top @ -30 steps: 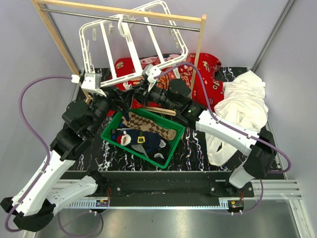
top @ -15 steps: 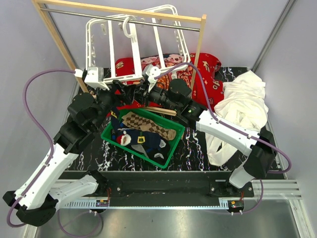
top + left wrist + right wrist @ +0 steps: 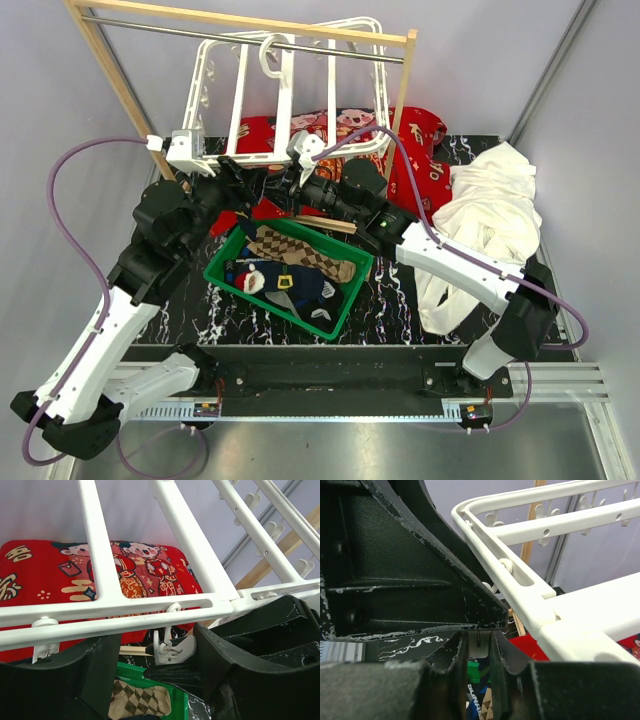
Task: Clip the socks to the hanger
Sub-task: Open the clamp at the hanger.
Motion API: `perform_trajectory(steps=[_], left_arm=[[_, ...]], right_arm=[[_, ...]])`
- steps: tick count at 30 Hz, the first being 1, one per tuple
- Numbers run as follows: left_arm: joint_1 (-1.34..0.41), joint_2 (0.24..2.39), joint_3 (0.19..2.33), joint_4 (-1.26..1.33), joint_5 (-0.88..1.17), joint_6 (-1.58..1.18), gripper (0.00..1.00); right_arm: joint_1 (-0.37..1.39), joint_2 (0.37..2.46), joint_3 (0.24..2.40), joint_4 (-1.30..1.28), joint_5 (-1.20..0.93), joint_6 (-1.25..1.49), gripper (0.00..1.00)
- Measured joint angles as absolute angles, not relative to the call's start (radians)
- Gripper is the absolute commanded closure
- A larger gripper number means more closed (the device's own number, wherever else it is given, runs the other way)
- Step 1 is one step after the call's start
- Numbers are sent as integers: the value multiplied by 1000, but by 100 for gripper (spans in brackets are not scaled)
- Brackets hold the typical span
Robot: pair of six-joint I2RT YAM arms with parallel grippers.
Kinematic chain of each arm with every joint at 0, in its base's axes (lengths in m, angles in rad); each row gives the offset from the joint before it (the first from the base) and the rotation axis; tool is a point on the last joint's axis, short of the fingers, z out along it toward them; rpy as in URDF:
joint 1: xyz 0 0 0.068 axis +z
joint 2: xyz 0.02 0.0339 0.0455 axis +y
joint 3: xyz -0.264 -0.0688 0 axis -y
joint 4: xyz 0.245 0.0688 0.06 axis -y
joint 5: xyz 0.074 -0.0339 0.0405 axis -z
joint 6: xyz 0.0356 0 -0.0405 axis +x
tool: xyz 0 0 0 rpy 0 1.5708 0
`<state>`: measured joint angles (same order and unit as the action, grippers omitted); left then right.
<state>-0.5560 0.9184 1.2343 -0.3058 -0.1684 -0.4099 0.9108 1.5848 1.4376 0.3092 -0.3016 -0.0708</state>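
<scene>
The hanger [image 3: 102, 555] runs crosswise before your left jaws — apart — while the right jaws pinch its clip [image 3: 479, 644], socks [image 3: 300, 255] below.

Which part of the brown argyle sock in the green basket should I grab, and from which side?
Take the argyle sock at its plain tan end, toward the right corner of the green basket. It lies flat beside the darker socks, stretched diagonally. So come straight down with the jaws across its narrow width. The basket walls would likely block a sideways approach.
</scene>
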Motion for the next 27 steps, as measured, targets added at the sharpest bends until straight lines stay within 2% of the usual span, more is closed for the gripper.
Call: perform_trajectory(steps=[5, 15, 16, 18, 19, 22, 23, 27], left_arm=[[-550, 923, 1234, -303, -131, -400, 42], [-553, 927, 1234, -288, -84, -355, 73], [-553, 927, 1234, -286, -82, -347, 80], [-554, 927, 1234, -284, -83, -330, 86], [-553, 927, 1234, -283, -83, -322, 87], [-553, 927, 1234, -283, -83, -307, 89], [-553, 928, 1234, -282, -88, -297, 90], [-546, 929, 1234, -276, -112, -263, 90]], right_arm=[[911, 1585, 1447, 301, -312, -72, 91], [911, 1585, 1457, 275, -316, -77, 87], [911, 1585, 1460, 269, -316, -78, 84], [911, 1586, 1463, 260, -315, -80, 79], [911, 1586, 1464, 258, -313, -80, 72], [911, 1585, 1464, 251, -308, -78, 62], [912, 1583, 1464, 240, -306, -76, 55], [916, 1546, 1422, 205, -295, -68, 45]])
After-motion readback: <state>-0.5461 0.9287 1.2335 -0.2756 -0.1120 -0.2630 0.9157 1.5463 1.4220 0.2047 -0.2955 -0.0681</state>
